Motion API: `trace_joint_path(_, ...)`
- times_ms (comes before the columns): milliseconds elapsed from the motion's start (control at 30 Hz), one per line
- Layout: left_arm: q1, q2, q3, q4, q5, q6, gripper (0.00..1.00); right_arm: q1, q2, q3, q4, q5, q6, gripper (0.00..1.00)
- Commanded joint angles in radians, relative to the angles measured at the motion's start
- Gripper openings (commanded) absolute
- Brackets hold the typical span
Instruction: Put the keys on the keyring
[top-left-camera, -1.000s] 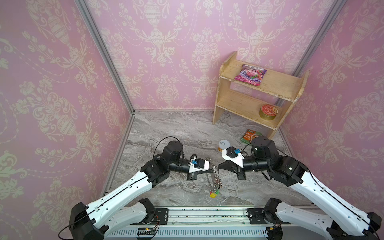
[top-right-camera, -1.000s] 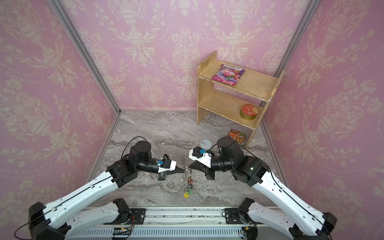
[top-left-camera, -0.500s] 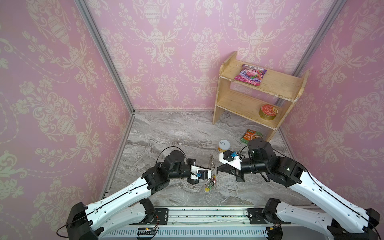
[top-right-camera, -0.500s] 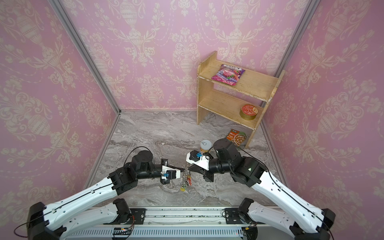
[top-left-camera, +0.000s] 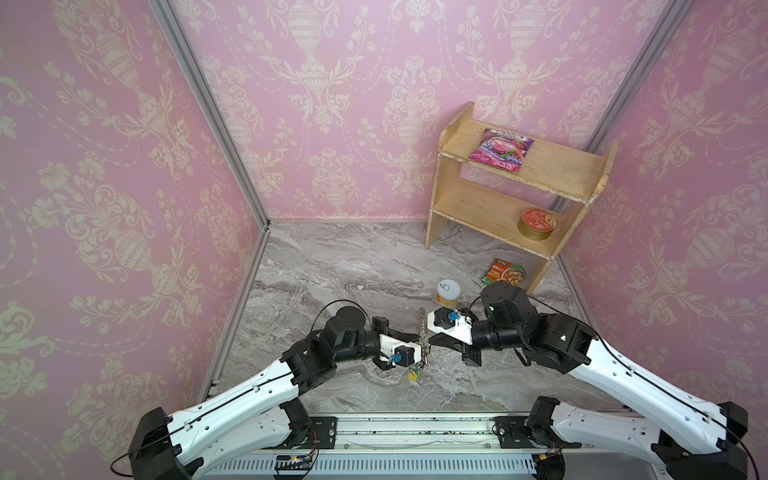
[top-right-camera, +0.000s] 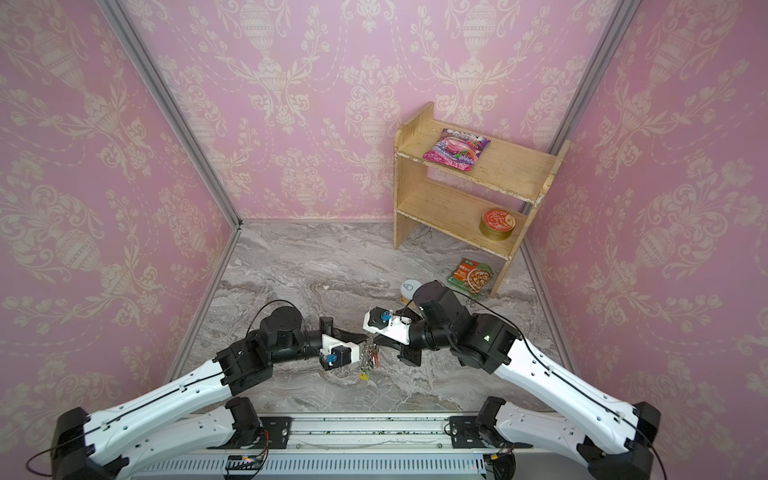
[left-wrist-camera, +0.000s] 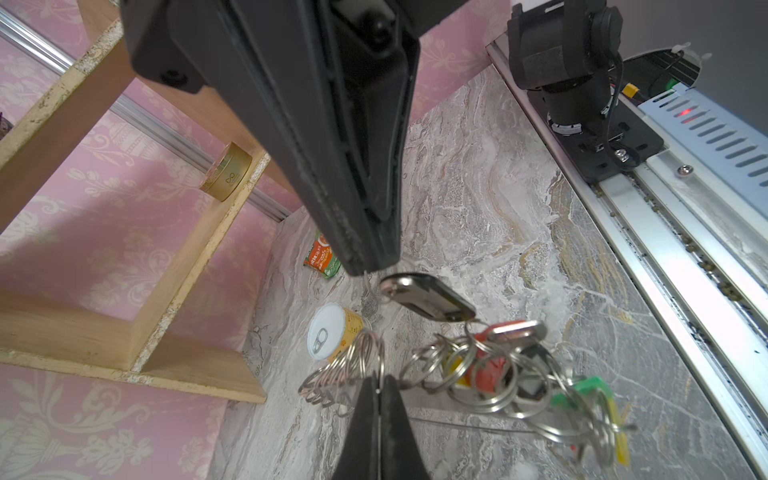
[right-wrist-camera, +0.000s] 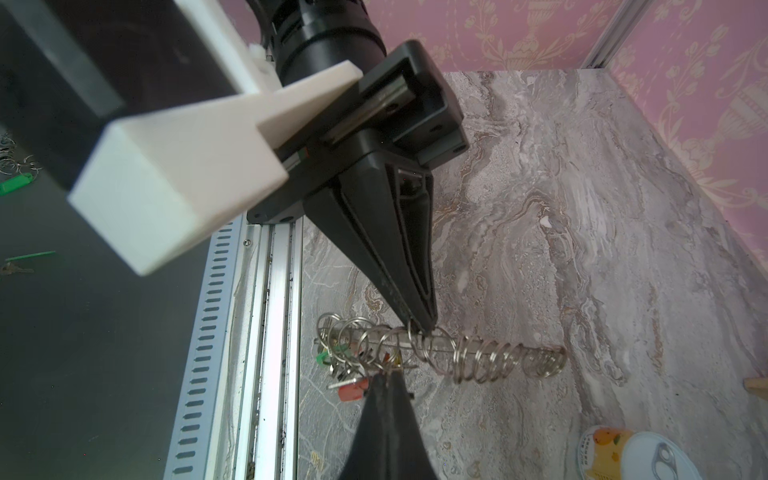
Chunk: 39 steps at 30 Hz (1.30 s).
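The keyring (top-left-camera: 422, 320) is a long coil of silvery rings (right-wrist-camera: 478, 357) with red, yellow and green tags (left-wrist-camera: 582, 390), held up above the marble floor between both arms. My left gripper (left-wrist-camera: 377, 380) is shut on one ring of the coil; in a top view its tips (top-left-camera: 419, 336) meet the coil from the left. My right gripper (right-wrist-camera: 388, 376) is shut on the black oblong key, and comes in from the right (top-right-camera: 376, 340). The black oblong key (left-wrist-camera: 428, 297) hangs from the right gripper's tips.
A wooden shelf (top-left-camera: 498, 208) at the back right holds a pink packet (top-left-camera: 500, 153) and a red tin (top-left-camera: 536, 223). A green-orange packet (top-left-camera: 505, 272) and a white-lidded can (top-left-camera: 449, 291) sit on the floor near the right arm. The metal rail (top-left-camera: 415, 428) runs along the front edge.
The left wrist has rolled over and moved nearer, and the right gripper has come down a little. The keyring is still stretched toward the back between the two grippers.
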<state>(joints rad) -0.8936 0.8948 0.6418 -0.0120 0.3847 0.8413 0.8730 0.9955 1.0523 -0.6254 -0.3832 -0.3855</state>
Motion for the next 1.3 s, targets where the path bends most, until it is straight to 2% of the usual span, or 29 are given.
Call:
trace_joint_path(0,-0.010,-0.021,-0.002,0.052,-0.002,0.022,0.00,0.008,0.004,-0.014,0.022,0.038,0.013,0.00)
trace_joint_path(467,-0.013,-0.025,0.007,0.017,0.054,0.016,0.00,0.007,0.024,-0.006,0.047,0.090,0.022,0.00)
trace_joint_path(1267,-0.011,-0.017,0.036,-0.008,0.079,-0.028,0.00,0.008,0.033,0.003,0.008,-0.044,-0.005,0.00)
